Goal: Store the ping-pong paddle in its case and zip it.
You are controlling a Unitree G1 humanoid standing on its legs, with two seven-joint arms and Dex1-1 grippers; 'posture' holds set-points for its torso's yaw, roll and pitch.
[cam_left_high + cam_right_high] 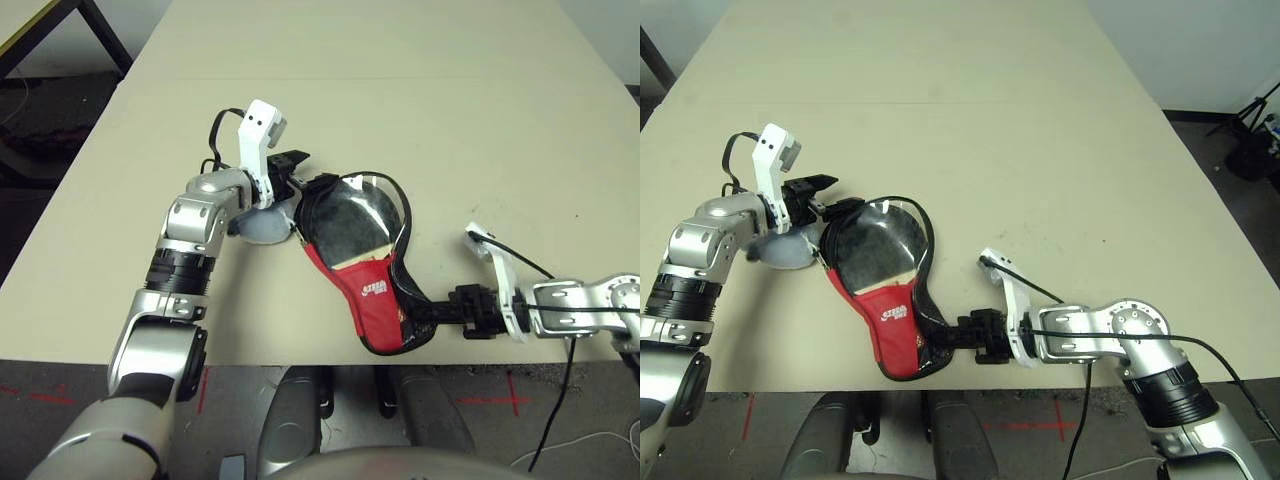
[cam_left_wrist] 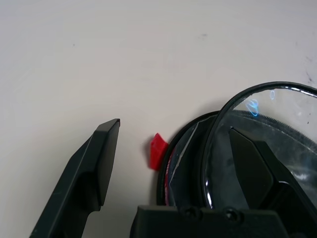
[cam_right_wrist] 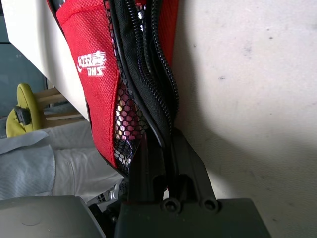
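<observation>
While your right gripper point(image 3: 168, 148) pinches the zipper edge at the narrow end of the case point(image 1: 365, 290) near the table's front edge, the left gripper point(image 1: 292, 172) stands wide at its round end, so draw the zipper along steadily.

Even, diffuse light falls from overhead on the pale beige tabletop point(image 1: 400, 90), which reads bright and flat in both head views, with no hard-edged shadows. Soft, short shadows sit under the silver left forearm point(image 1: 185, 250) and beneath the black and red fabric paddle case point(image 1: 365, 290) in the centre of the frame. The clear plastic window of the case point(image 2: 277, 129) catches glare: a white sheen in the head views and a small bluish reflection at the upper right of the left wrist view. There the near black fingers point(image 2: 94, 173) are slightly soft. In the right wrist view a broad grey shadow spreads right of the case's zipper edge point(image 3: 158, 74), and the lower-left background is blurred.
</observation>
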